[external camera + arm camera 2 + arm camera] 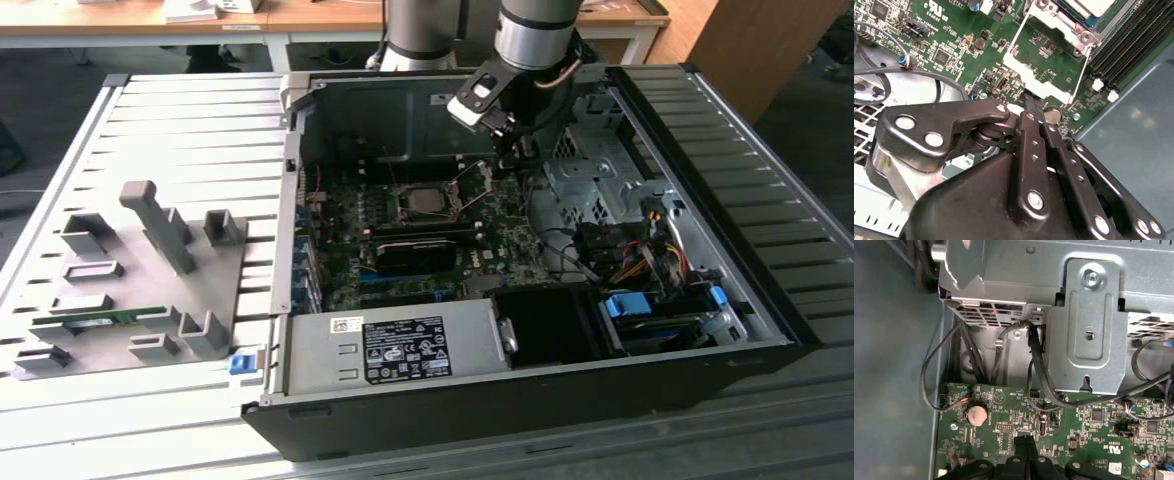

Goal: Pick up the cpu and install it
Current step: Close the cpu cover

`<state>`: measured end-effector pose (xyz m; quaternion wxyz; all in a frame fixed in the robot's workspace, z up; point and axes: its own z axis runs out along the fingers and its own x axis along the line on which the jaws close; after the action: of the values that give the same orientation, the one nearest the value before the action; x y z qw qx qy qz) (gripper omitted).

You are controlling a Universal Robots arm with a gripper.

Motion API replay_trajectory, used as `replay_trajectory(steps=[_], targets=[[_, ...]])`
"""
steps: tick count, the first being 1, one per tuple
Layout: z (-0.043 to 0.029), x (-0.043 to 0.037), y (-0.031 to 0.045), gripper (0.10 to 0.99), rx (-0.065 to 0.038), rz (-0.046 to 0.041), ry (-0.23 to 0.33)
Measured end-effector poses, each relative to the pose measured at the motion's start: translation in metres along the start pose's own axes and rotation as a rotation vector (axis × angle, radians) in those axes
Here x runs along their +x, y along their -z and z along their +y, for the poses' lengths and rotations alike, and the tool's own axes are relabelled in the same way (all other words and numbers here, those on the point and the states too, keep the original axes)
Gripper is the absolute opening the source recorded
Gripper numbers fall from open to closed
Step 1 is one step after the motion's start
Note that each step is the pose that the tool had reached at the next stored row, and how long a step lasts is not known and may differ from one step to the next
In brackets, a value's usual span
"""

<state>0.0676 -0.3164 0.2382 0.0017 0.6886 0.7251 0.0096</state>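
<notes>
cpu [427, 203] sits flat in the motherboard [350, 285] socket, inside the open pc case [534, 405] lying on the worktop [187, 120]. It's a small square with a pale silver lid; the second wrist view shows a thin greenish rim. The socket's metal load frame [1046, 67] lies open beside it. The pincer [1033, 102] is pressed together and holds nothing. Its tips are low over the board, near the coin cell [977, 414].
</notes>
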Motion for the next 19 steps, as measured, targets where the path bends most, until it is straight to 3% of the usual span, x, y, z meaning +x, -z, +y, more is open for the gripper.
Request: replay_trajectory(steps=[8, 14, 19], targets=[[-0.0137, 0.0007, 0.0008, 0.106, 0.001, 0.0002, 0.000], [-0.0228, 0.0014, 0.0058, 0.106, 0.004, 0.0007, 0.000], [-0.0364, 0.0022, 0.0064, 0.106, 0.004, 0.0006, 0.000]])
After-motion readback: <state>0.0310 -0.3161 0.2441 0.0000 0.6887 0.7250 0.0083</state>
